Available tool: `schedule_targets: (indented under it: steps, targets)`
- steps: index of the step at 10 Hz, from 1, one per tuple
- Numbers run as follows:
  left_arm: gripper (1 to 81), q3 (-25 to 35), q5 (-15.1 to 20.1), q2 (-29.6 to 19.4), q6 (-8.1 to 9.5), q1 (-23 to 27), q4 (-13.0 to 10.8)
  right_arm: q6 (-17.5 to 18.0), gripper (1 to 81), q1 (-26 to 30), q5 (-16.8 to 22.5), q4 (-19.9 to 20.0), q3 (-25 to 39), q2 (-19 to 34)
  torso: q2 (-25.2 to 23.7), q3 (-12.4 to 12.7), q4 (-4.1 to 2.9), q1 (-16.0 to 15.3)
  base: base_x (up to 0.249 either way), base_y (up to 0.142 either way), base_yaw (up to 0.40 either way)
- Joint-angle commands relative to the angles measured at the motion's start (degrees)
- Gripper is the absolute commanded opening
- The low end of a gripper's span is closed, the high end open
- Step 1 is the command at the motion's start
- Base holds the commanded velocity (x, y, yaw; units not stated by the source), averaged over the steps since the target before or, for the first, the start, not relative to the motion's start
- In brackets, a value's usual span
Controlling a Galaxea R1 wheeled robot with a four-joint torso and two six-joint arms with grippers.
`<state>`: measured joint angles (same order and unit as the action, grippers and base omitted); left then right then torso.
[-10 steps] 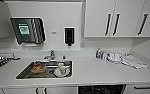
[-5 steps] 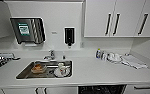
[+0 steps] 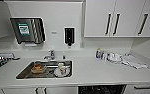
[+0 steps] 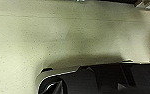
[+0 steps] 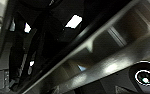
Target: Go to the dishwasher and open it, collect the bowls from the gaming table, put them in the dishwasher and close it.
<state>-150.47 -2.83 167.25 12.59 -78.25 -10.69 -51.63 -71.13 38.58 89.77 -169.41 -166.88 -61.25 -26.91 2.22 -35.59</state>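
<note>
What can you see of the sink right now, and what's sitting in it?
The sink is a rectangular steel basin set flush into the white countertop, left of centre in the head view. Its walls look brushed and grey. A small chrome tap stands behind its rear edge. Inside lie dishes: something brownish-orange, perhaps a bowl, toward the left side, and a white patterned mug with a plate-like white piece by the right wall. Finer detail is too blurred to tell.

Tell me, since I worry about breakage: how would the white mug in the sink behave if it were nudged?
The white mug looks like glazed ceramic, so probably rigid, fragile and slippery if wet. It seems to lie tilted among other dishes in the sink, so a push might roll it or knock it against them.
</note>
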Motion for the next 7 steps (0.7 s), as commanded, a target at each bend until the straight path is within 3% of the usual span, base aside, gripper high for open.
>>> schedule_targets:
  steps: [1,4,7]
  targets:
    - [81.1,0.1,2.4,-0.6,-0.11,3.6,0.1,0.1,81.1,7.4,5.8,4.0,0.1,0.9,0.0,0.0,0.0,0.0,0.0,0.0,0.0]
    - [81.1,0.1,2.4,-0.5,-0.11,3.4,-0.1,0.6,81.1,13.1,13.7,8.1,-0.5,3.4,0.0,0.0,0.0,0.0,0.0,0.0,0.0]
    - [81.1,0.1,2.4,-0.9,-0.11,3.1,0.1,2.2,81.1,19.7,18.1,8.1,-0.2,5.7,0.0,0.0,0.0,0.0,0.0,0.0,0.0]
